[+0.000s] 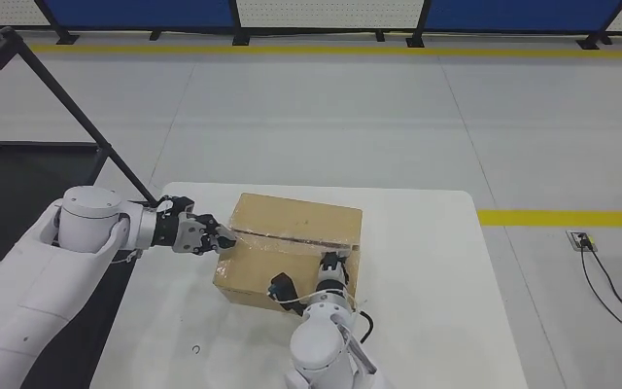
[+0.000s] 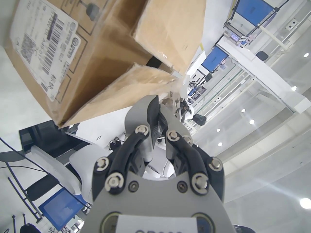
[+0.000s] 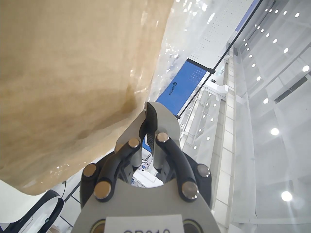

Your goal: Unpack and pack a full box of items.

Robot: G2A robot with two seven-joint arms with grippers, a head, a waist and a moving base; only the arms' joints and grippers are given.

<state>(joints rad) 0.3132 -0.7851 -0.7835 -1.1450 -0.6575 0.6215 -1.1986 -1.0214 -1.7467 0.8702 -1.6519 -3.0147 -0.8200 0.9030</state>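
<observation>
Box of brown corrugated cardboard (image 1: 292, 238), rectangular, rests mid white surface (image 1: 428, 301). Left end effector (image 2: 159, 111) pinches frayed clear tape (image 2: 176, 86) at its end seam; right end effector (image 3: 151, 112), pressed together, sits over the box top by the centre seam's right end, and I cannot tell whether it traps tape. I judge walls stiff, film slippery and tear-prone: hold tape ends.
</observation>
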